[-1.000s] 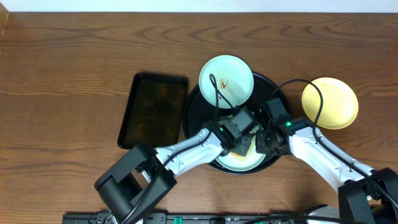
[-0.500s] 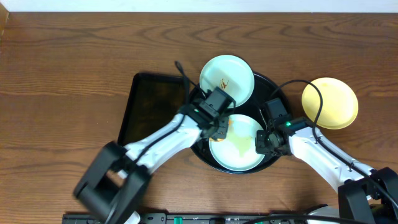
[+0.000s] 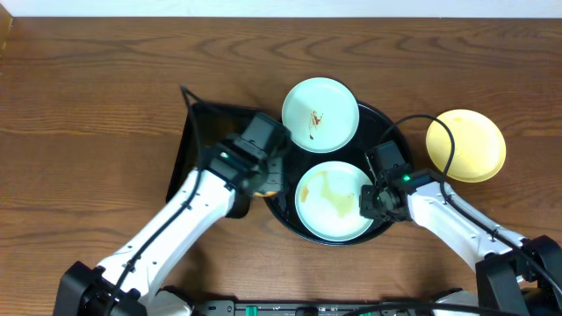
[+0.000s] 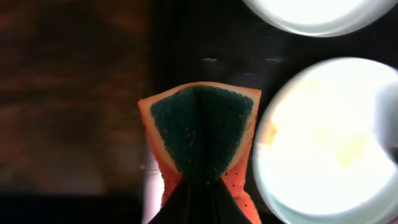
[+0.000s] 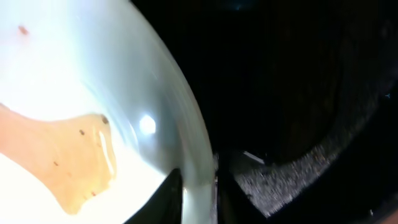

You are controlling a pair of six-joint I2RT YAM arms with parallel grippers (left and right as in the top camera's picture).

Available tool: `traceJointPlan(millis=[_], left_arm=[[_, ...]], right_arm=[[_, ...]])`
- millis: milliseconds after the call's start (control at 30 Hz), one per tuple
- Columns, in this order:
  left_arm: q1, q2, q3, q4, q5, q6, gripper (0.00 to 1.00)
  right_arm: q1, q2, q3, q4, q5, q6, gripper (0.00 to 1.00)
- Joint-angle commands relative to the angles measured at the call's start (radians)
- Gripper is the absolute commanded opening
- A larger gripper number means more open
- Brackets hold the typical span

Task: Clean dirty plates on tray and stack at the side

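Observation:
The round black tray [image 3: 386, 132] holds two mint-green plates. The far plate [image 3: 320, 116] has thin brown smears. The near plate [image 3: 334, 200] has a pale yellowish smear and shows in the right wrist view [image 5: 74, 106]. My right gripper [image 3: 369, 204] is shut on that plate's right rim [image 5: 199, 186]. My left gripper [image 3: 268, 180] is shut on an orange sponge with a dark green scouring face [image 4: 200, 134], held at the tray's left edge, apart from the near plate [image 4: 323, 137]. The pale yellow plate [image 3: 465, 145] lies on the wooden tabletop [image 3: 88, 105] right of the tray.
A smaller rectangular black tray [image 3: 198, 149] lies left of the round tray, partly under my left arm. A black cable [image 3: 439, 132] arcs from my right arm over the yellow plate's left edge. The table's far edge [image 3: 281, 19] meets a white wall.
My left gripper has drawn back with the sponge from over the near green plate to the tray's left edge, uncovering the plate. My right gripper has kept its hold on the rim.

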Motion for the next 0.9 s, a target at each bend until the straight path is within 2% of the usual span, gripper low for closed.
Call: traceJointPlan(millis=[0,67,167,300,433,733,867], left_arm=[[0.079,-0.005,-0.003,-0.011,-0.072,0.010,0.08],[0.143,-0.005,-0.003,-0.008,-0.072,0.010,0.08],[0.227,-0.005,-0.004,-0.004,-0.036,0.051,0.07],[0.327,-0.005,-0.016,0.016,0.110,0.161,0.08],[0.399,-0.004,-0.018,0.016,0.154,0.175,0.08],[0.462,-0.004,-0.018,0.016,0.169,0.182,0.08],[0.462,-0.004,-0.018,0.016,0.169,0.182,0.08]], right_arm=[[0.008,0.009,-0.051,0.033,0.016,-0.002,0.11],[0.008,0.009,-0.057,0.051,0.016,-0.002,0.01],[0.008,0.009,-0.052,0.064,0.018,-0.003,0.01],[0.008,-0.014,-0.014,0.048,0.045,-0.053,0.01],[0.008,-0.078,0.040,0.002,0.146,-0.077,0.01],[0.008,-0.243,0.096,-0.011,0.356,-0.222,0.01],[0.008,-0.264,0.096,-0.010,0.307,-0.251,0.01]])
